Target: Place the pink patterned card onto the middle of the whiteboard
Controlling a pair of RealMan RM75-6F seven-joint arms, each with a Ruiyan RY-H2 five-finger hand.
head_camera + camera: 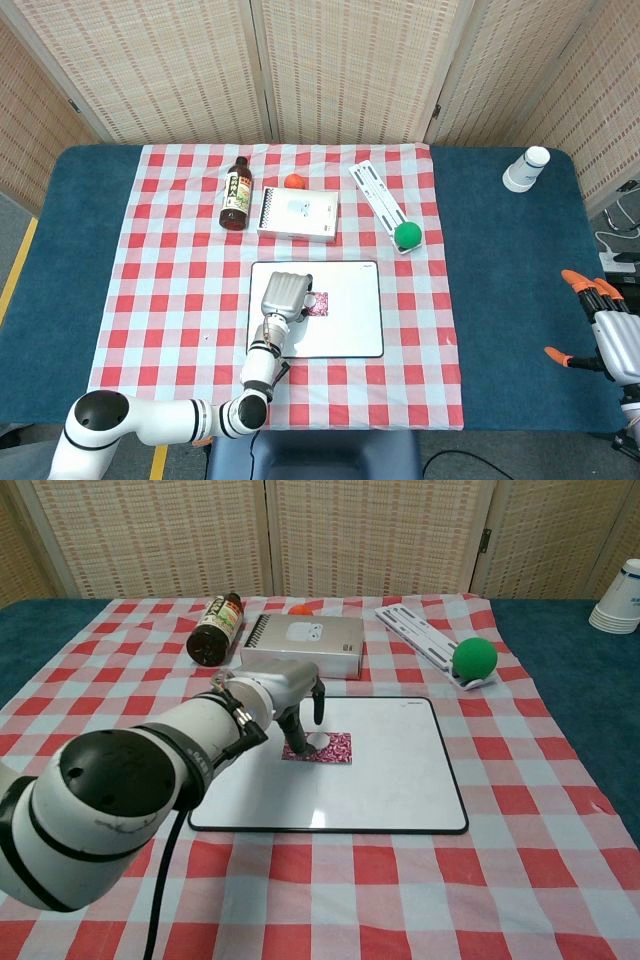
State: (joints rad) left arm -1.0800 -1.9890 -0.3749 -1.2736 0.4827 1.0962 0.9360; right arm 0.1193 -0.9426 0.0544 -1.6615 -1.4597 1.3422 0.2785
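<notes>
Card: the pink patterned card (318, 747) lies flat on the whiteboard (390, 780), near the board's middle, a little toward its far left part.
Whiteboard: it lies flat on the red-and-white checked cloth (160, 290), its near half bare and white.
Left hand: the left hand (283, 295) hangs over the left part of the whiteboard, its fingers (317, 698) pointing down and parted just above the card's left end; it holds nothing. Whether a fingertip touches the card, I cannot tell.
Right hand: the right hand (612, 335) shows only in the head view, at the right edge over the blue table (510, 290), well apart from the board; its orange-tipped fingers are spread and nothing is in it.
Behind the board: a white spiral notebook (305, 646) lies just beyond the far edge, with a brown bottle (214, 630) lying on its side to the left of it.
Far right of the cloth: a green ball (474, 658) sits at the near end of a white strip (425, 637).
Far corner: stacked white paper cups (525, 169) stand on the blue table.
</notes>
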